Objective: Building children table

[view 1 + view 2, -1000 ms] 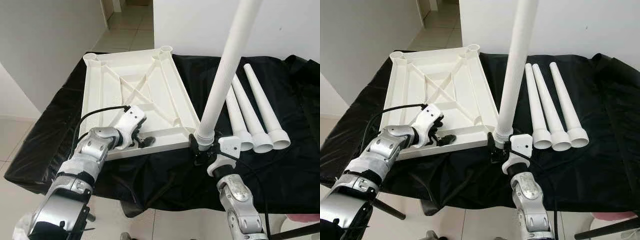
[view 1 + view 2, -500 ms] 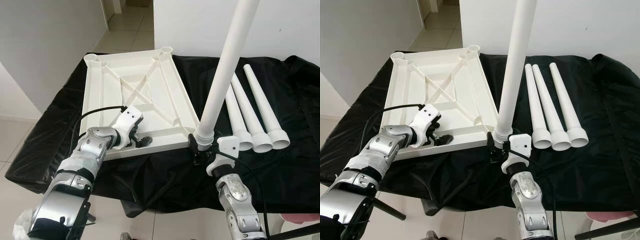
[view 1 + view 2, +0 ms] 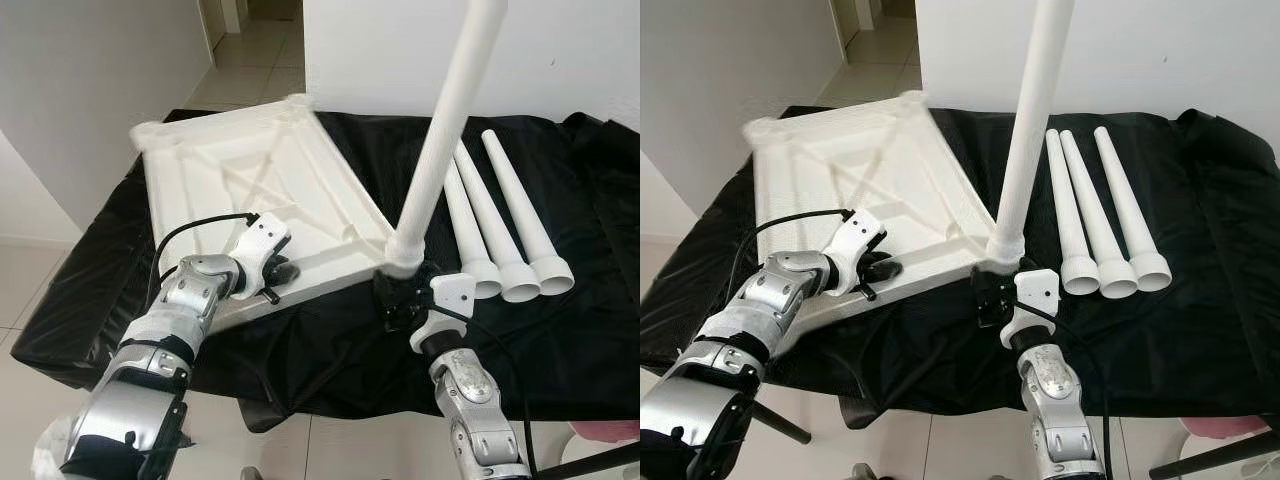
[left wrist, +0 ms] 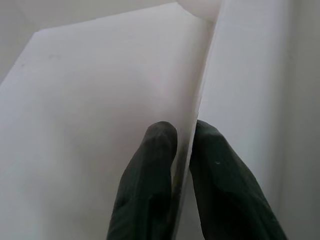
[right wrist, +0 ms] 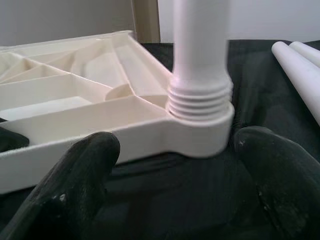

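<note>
Head pair: both eyes look forward and down from above the near edge of the desk (image 3: 560, 330), from a moderate way off, with both arms rising from the bottom of the frame.
Shared ground: both eyes take in the upturned tabletop (image 3: 250, 190), the standing leg (image 3: 445, 140) and three loose legs (image 3: 1095, 215).
Left wrist: very close, looking along its tool (image 4: 182, 165) at a thin white rib.
Right wrist: low and close, facing the leg's threaded base (image 5: 200, 102) in its corner socket.

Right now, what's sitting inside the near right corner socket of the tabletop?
A white leg stands upright in the corner socket of the tabletop, some threads still exposed above the rim. How deep it sits inside the socket is hidden.
</note>
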`<state>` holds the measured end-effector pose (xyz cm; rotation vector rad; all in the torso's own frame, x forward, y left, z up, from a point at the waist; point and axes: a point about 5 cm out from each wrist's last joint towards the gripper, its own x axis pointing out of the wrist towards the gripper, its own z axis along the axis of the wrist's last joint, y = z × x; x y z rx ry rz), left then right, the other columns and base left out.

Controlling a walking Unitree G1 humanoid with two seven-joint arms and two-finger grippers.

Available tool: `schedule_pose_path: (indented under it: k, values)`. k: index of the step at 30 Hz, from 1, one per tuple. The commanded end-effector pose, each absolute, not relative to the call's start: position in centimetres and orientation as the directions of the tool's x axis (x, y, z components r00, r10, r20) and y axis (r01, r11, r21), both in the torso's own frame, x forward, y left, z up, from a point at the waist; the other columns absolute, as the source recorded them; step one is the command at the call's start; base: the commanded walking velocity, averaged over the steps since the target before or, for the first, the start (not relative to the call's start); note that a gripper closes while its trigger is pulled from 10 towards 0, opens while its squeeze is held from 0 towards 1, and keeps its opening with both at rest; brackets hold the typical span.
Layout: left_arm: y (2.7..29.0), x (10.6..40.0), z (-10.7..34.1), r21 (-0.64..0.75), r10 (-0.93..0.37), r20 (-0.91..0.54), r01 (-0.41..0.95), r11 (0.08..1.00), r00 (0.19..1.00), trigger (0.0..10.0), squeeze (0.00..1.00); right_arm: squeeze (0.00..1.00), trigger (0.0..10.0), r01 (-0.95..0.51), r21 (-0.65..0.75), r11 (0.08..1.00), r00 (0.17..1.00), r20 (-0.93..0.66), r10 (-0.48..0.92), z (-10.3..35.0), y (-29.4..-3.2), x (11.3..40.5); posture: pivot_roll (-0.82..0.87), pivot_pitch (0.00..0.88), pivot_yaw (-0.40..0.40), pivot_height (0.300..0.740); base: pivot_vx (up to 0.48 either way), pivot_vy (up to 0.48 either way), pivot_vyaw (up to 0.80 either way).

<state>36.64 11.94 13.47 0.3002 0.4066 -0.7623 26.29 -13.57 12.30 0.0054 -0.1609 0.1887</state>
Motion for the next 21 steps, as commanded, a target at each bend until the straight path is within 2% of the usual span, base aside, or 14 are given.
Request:
schedule_pose_path:
  k: [1,3,4,7,12,13,18,19,21]
  values:
    - [14.1,37.2,12.5,0.215,-0.366,-0.467,0.505,0.836,0.805,0.0,0.00,0.00,10.0,-0.197,-0.004,0.980,0.968,0.156,0.196,12.0,-13.4,26.3,-0.10,0.021,0.065,0.740,0.000,0.000,0.00]
    - [14.0,37.2,12.5,0.216,-0.366,-0.465,0.504,0.837,0.806,0.0,0.00,0.00,10.0,-0.198,-0.005,0.980,0.968,0.155,0.196,12.0,-13.4,26.3,-0.10,0.021,0.064,0.740,0.000,0.000,0.00]
    - [14.0,37.2,12.6,0.219,-0.365,-0.461,0.502,0.837,0.809,10.0,0.00,0.00,10.0,-0.198,-0.007,0.980,0.968,0.156,0.197,12.0,-13.3,26.4,-0.10,0.021,0.064,0.740,0.000,0.000,0.00]
    - [13.5,37.2,12.8,0.218,-0.394,-0.445,0.524,0.823,0.804,10.0,0.00,0.00,10.0,-0.200,-0.008,0.980,0.967,0.157,0.199,12.0,-13.3,26.4,-0.10,0.021,0.064,0.740,0.000,0.000,0.00]
    - [11.4,36.7,13.6,0.169,-0.523,-0.375,0.611,0.773,0.765,10.0,0.00,0.00,10.0,-0.199,-0.010,0.980,0.968,0.152,0.199,11.8,-13.3,26.4,-0.10,0.020,0.064,0.740,0.000,0.000,0.00]
    - [11.0,36.6,13.8,0.147,-0.548,-0.362,0.627,0.765,0.754,10.0,1.00,0.00,10.0,-0.198,-0.011,0.980,0.969,0.151,0.197,11.8,-13.3,26.4,-0.10,0.022,0.066,0.740,0.000,0.000,0.00]
    - [9.5,36.0,14.8,0.132,-0.635,-0.292,0.688,0.714,0.715,10.0,1.00,0.00,10.0,-0.191,-0.007,0.982,0.970,0.151,0.190,11.8,-13.3,26.4,-0.10,0.024,0.069,0.740,0.000,0.000,0.00]
    - [9.1,35.8,15.0,0.130,-0.658,-0.277,0.706,0.697,0.701,10.0,0.38,0.00,10.0,-0.191,-0.008,0.982,0.970,0.150,0.190,11.8,-13.2,26.4,-0.10,0.025,0.070,0.740,0.000,0.000,0.00]
    - [8.9,35.7,15.1,0.126,-0.671,-0.268,0.715,0.687,0.691,10.0,0.38,0.00,10.0,-0.191,-0.008,0.982,0.970,0.150,0.190,11.7,-13.2,26.4,-0.10,0.025,0.070,0.740,0.000,0.000,0.00]
